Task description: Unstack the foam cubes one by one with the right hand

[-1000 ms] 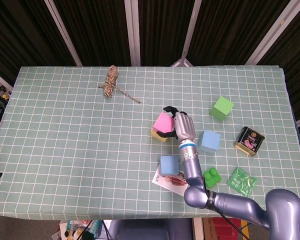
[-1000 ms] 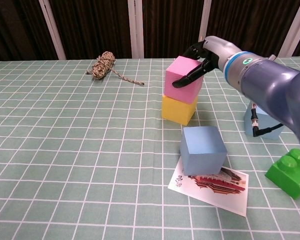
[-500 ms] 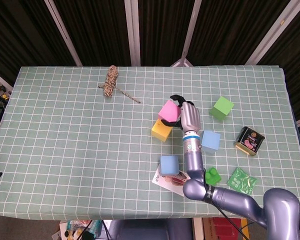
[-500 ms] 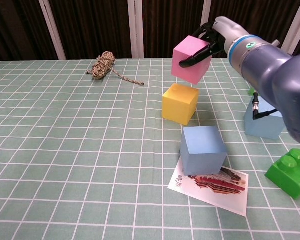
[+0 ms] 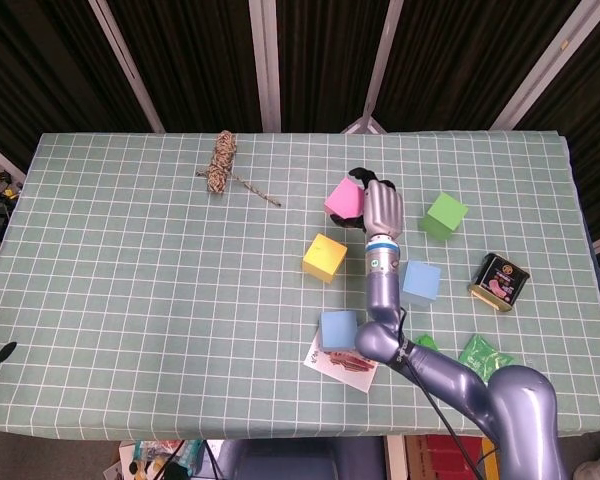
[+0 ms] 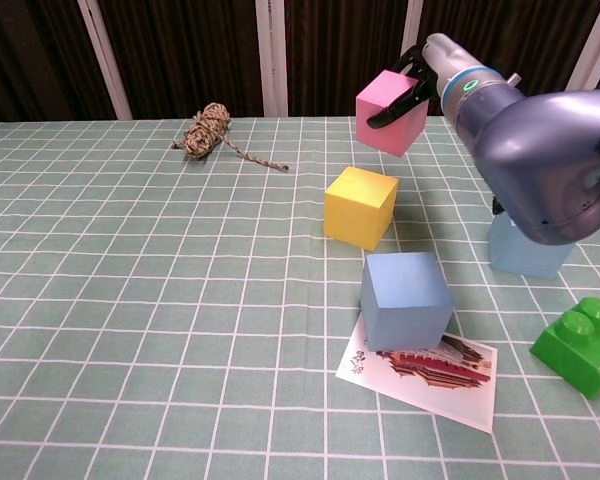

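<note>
My right hand grips the pink foam cube and holds it in the air, above and behind the yellow foam cube. The yellow cube sits alone on the checked cloth. A blue foam cube lies nearer me, partly on a printed card. A light blue cube and a green cube rest to the right. My left hand's fingertips show at the left edge of the head view.
A coil of rope lies at the far left of the table. A green toy brick, a green packet and a dark tin lie at the right front. My right forearm spans the right side.
The right hand has lifted the pink cube off the yellow cube and carried it up and away from me. The yellow cube stays in place.
</note>
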Robot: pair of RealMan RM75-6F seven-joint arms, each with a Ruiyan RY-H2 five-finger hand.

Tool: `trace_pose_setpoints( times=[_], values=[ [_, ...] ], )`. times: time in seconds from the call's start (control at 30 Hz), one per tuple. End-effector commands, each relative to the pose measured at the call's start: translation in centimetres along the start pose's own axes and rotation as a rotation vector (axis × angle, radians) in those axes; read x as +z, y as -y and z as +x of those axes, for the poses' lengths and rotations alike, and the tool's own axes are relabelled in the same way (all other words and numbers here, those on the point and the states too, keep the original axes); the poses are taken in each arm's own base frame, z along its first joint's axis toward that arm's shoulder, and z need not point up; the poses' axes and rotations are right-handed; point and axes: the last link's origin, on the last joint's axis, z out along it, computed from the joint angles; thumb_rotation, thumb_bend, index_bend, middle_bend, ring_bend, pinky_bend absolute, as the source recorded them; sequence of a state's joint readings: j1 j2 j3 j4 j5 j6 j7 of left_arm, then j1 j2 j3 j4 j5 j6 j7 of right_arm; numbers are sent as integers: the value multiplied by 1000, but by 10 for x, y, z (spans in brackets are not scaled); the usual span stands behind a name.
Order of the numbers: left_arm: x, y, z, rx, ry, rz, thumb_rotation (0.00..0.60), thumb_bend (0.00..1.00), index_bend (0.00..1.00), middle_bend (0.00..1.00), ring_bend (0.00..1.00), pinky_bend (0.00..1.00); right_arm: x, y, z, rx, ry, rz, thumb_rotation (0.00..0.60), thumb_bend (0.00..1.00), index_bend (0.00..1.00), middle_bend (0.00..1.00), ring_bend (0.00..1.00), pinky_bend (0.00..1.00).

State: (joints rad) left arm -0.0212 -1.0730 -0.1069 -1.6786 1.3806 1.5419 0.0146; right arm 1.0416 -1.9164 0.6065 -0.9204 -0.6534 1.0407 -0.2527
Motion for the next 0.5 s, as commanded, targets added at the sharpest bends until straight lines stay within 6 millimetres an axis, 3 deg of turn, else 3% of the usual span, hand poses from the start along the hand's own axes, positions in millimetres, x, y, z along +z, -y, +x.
trace_pose_setpoints(
  times=[0.03,0.23,0.5],
  values=[
    [0,1,1,-2,-1,3,600,170,207,0,0,0,4,3,-17,-26,-9,9,600,87,314,299,427,213],
    [3,4,2,-7,0,17,600,169,208,0,0,0,9,-1,-33,-80,-4,3,600,86,314,299,407,213],
    [2,5,4,-11,-6,13,600,170,210,0,0,0,11,-5,-44,-139,0,-9,600,86,314,194,207,197]
  ],
)
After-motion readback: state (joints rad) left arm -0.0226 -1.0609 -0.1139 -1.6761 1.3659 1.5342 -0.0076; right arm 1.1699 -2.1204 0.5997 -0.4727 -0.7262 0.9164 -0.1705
